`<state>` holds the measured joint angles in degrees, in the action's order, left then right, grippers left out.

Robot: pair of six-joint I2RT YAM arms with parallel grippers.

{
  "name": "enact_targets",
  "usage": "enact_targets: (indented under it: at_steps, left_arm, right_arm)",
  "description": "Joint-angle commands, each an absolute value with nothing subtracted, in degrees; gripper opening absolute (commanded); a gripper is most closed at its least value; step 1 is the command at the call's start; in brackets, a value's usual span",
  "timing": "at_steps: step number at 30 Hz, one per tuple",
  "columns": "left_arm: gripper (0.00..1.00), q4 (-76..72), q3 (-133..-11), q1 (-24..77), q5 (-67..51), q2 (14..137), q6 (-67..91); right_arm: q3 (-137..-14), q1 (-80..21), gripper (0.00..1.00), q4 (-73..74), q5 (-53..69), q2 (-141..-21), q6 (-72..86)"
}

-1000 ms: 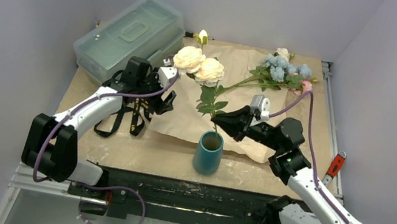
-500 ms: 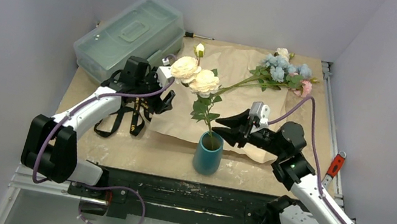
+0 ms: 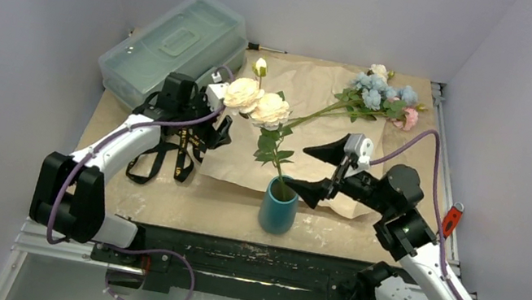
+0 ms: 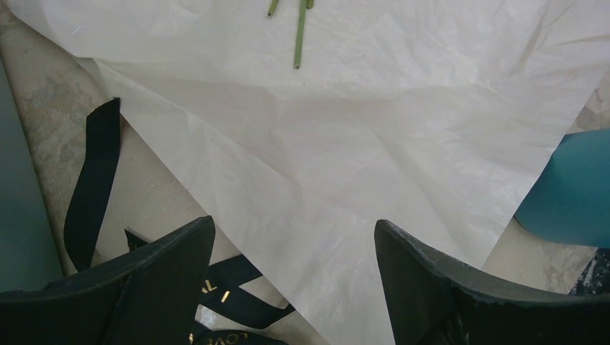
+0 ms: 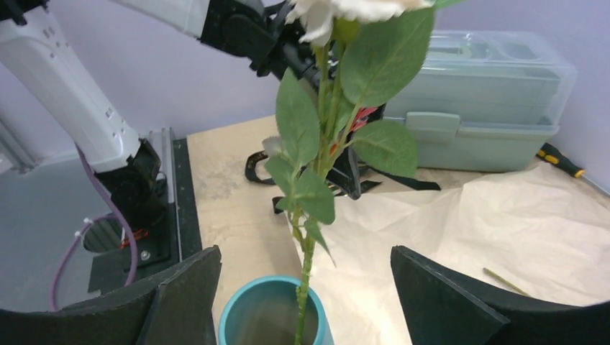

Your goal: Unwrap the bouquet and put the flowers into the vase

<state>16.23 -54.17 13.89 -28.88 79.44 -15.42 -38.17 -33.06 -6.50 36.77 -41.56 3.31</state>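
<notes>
from the top camera i see the small teal-blue tapered vase near the front edge of the table, with one cream-white rose stem standing in it and leaning left. the right gripper sits just right of that stem, jaws wide apart, holding nothing. the rest of the flowers, pale blue and pink, lie on the flat tan kraft paper at the far right. the left gripper hangs over the paper's left edge beside the black ribbon; behind it stands the translucent grey-green toolbox.

the left wrist camera shows its jaws apart and empty above the paper, gold-lettered ribbon under the left finger, the vase at the right edge.

the right wrist camera shows the leafy stem upright in the vase's mouth, between my open fingers and touching neither.
</notes>
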Motion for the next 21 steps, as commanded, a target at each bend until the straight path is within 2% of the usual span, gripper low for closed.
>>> enact_targets:
  at_steps: [1, 6, 12, 21]
  left_arm:
    - [0.82, 10.7, -54.1, 11.7, -35.0, 78.0, -11.0]
    - [0.84, 4.6, -52.5, 9.2, -41.1, 74.6, -7.0]
    - [0.86, 0.9, -53.4, 7.7, -40.4, 74.0, -1.0]
    - [0.85, -1.9, -55.9, 7.4, -36.2, 76.9, 2.1]
  right_arm:
    - [-44.1, -33.3, 0.98, -3.1, 28.7, -40.8, 5.3]
    - [-49.0, -32.6, 0.98, -3.1, 19.0, -43.2, 11.4]
    - [-54.4, -28.5, 0.98, -1.2, 0.8, -47.2, 26.2]
    - [-69.3, -13.8, 0.9, 12.7, 4.1, -67.2, 34.5]
